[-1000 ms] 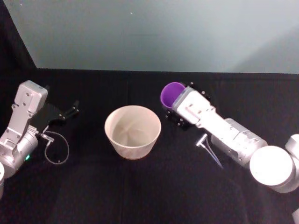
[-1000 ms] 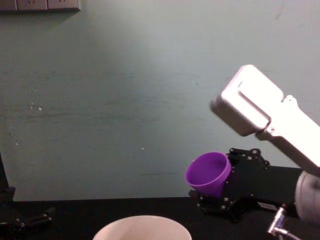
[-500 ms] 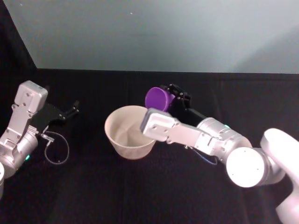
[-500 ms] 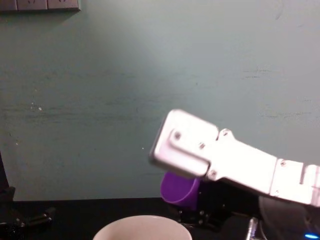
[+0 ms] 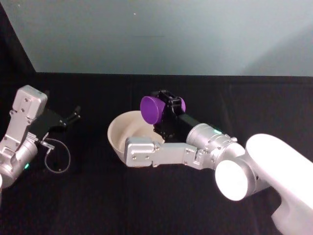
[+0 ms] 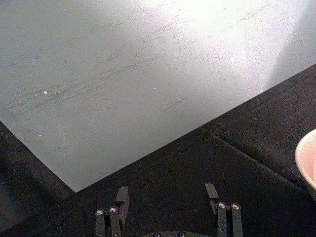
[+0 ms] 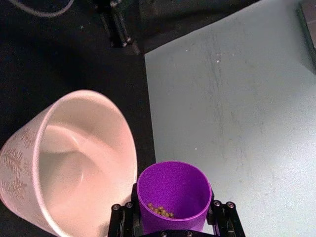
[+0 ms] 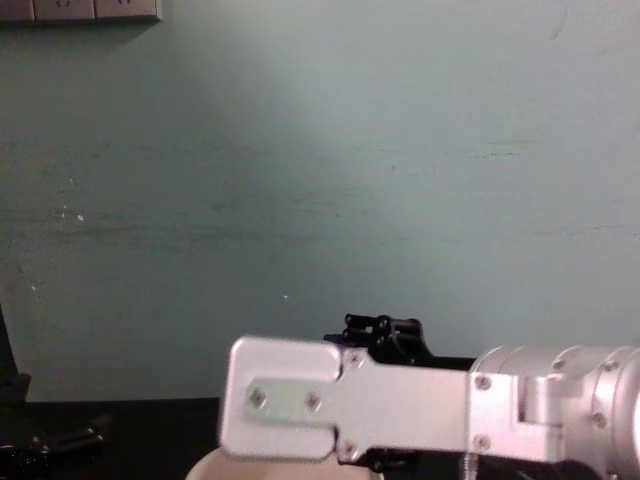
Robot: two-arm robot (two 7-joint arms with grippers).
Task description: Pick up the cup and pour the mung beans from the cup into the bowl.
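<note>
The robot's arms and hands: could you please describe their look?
Both arms are silver-white, with boxy and rounded housings: left arm, right arm. The left hand and right hand are black, with slim screw-studded fingers. A thin cable loops beside the left arm.

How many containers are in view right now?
2: the wide pale pinkish-white bowl on the black table; the small purple plastic cup, tilted in the right gripper around its body.

The right gripper (image 7: pixel 173 222) has swung the cup (image 5: pixel 151 110) leftward, from beside the bowl (image 5: pixel 117 133) to above the bowl's far rim, tipping it further over.
</note>
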